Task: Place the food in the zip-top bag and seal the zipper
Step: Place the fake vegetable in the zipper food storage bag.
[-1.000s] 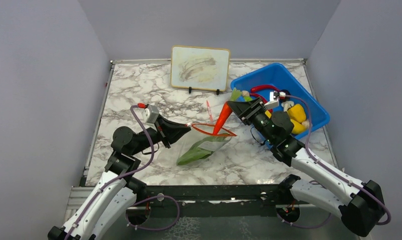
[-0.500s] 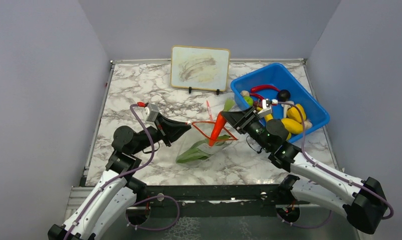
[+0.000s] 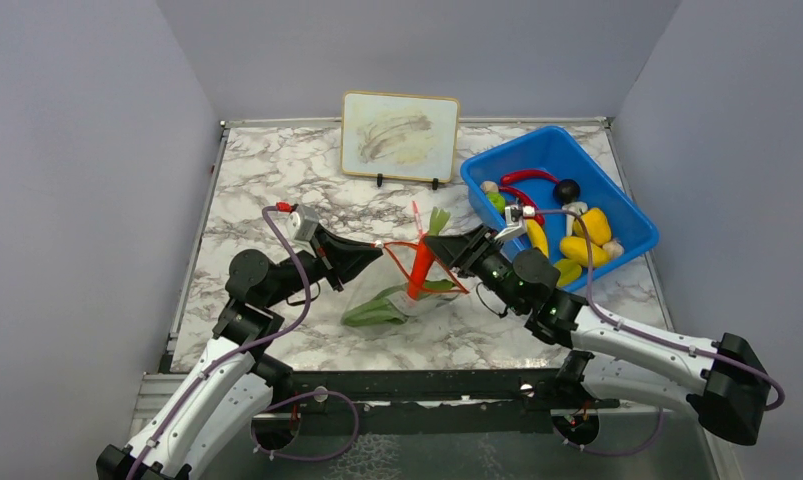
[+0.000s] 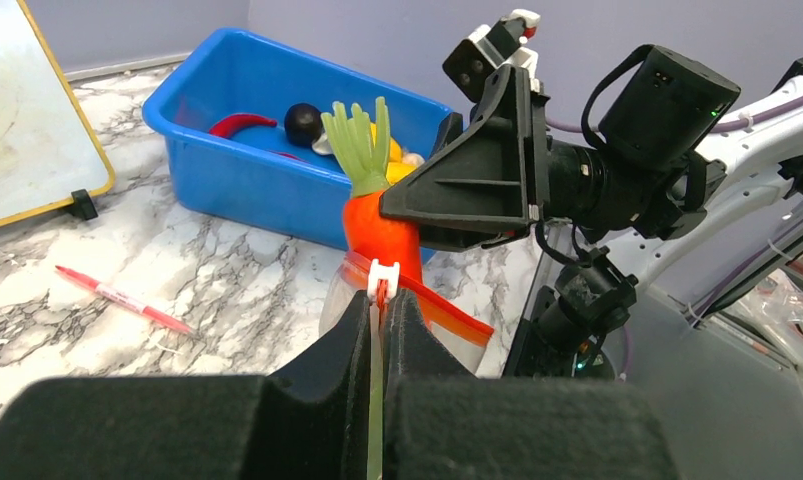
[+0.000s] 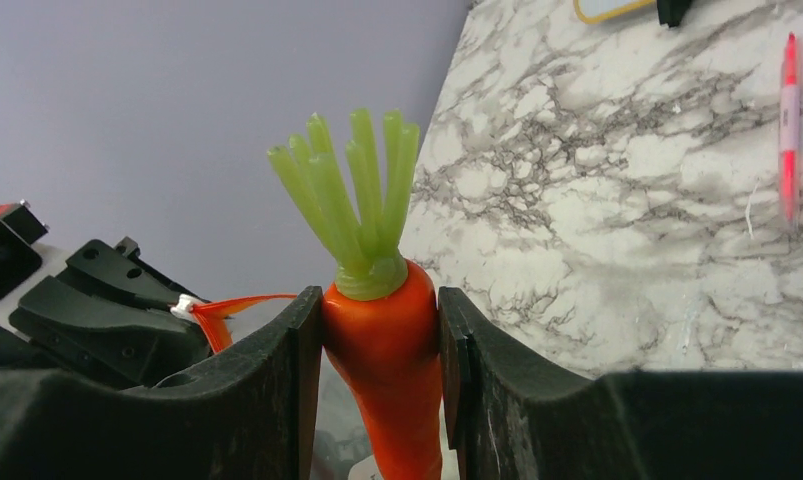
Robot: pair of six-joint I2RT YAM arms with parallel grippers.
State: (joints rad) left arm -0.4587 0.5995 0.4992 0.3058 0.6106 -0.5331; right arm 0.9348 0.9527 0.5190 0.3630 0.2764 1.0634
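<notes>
Carrot [image 5: 382, 345]: orange body upright, green top pointing up, clamped at its upper part between the two fingers [image 5: 299, 345] of the right gripper [image 3: 438, 247]. Jaws are closed against both sides of the carrot. In the top view the pointed lower end sits inside the loop made by the zipper [image 4: 449, 312], i.e. within the open mouth of the zip-top bag [image 3: 424, 292]. How deep it reaches cannot be told.

Zip-top bag: lies near the middle of the table [image 3: 277, 180], with its mouth lifted and spread open. A green leafy pod [image 3: 375, 309] is already inside, lying along the bag's lower part.

Left gripper [image 4: 377, 305]: jaws are pinched together on the near edge of the bag's mouth, holding it up. The zipper's white tab [image 4: 382, 272] stands just above the fingertips, right beside the carrot. The two grippers face each other across the mouth, close but not touching.

Blue bin [image 3: 480, 187]: on the far right of the table, just behind the right arm. It holds a red chili [image 3: 523, 178], a dark round piece [image 3: 567, 189] and several yellow pieces [image 3: 590, 225]. Other small items there are partly hidden.

A red-and-white pen [image 3: 416, 212] lies on the marble just beyond the bag. A framed board [image 3: 400, 136] stands at the far edge.
</notes>
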